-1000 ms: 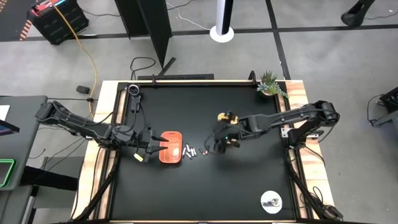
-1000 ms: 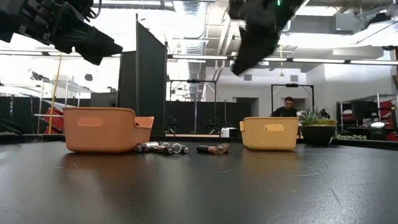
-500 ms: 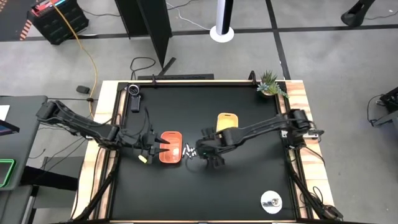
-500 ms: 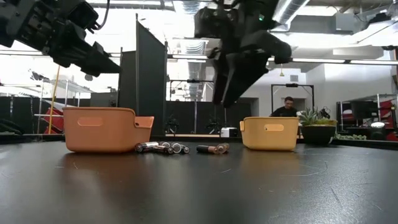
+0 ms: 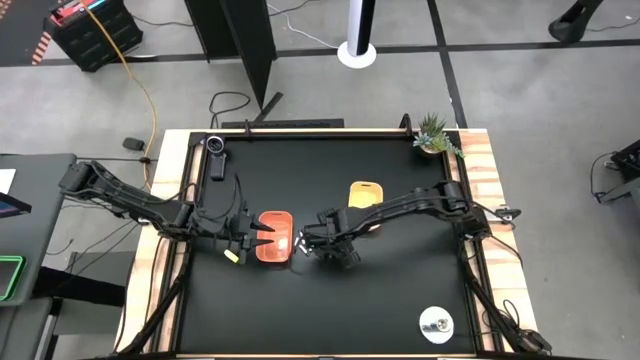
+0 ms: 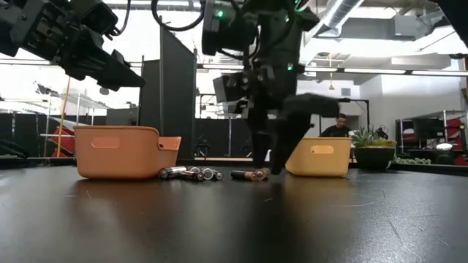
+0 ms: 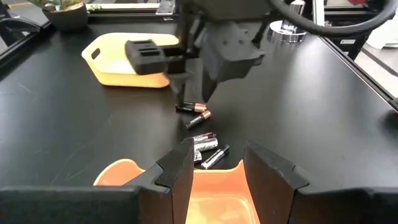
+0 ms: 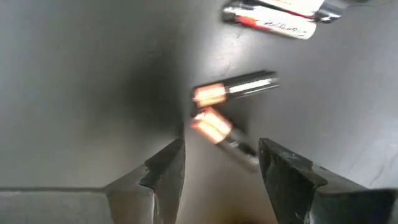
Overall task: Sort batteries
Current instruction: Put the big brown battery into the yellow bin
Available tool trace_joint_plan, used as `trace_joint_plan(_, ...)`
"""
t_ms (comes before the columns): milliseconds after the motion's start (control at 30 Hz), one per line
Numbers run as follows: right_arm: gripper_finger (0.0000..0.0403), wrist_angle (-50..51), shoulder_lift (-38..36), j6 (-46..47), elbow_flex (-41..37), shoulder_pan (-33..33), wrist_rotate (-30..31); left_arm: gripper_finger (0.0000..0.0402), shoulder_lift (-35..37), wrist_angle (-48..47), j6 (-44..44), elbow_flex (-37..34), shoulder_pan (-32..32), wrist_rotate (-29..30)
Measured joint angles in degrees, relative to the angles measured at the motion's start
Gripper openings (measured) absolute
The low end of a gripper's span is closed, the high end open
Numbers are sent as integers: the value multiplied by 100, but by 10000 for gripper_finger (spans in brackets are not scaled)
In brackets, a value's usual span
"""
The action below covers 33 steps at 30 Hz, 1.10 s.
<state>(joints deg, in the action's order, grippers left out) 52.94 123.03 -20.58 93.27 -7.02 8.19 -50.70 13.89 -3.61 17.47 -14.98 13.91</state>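
The left gripper (image 5: 262,235) hovers spread over the orange tray (image 5: 275,250). Batteries (image 7: 202,142) lie on the black table (image 5: 400,300) beside that tray, mid-table. The right gripper (image 8: 221,165), fingers parted, straddles two copper-topped batteries (image 8: 217,109), not gripping them.

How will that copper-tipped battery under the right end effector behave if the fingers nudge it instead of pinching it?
Likely to roll: the copper-tipped battery is a smooth cylinder lying on its side on the flat black table. It may knock its neighbor, which lies almost touching. Probably stiff, so the right end effector, open above it, can pinch firmly.
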Motion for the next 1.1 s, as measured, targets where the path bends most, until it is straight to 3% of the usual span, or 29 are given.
trace_joint_plan(200, 196, -179, 109, -74, -4, 83, -5, 132, 0, -1, 56, 0, 0, -1)
trace_joint_plan(700, 29, -100, 250, 443, 4, 78, -317, 132, 2, -33, 58, 4, 4, 26)
trace_joint_plan(1100, 18, -113, 182, 579, -11, 58, -350, 132, 2, -26, 58, 4, 4, 26)
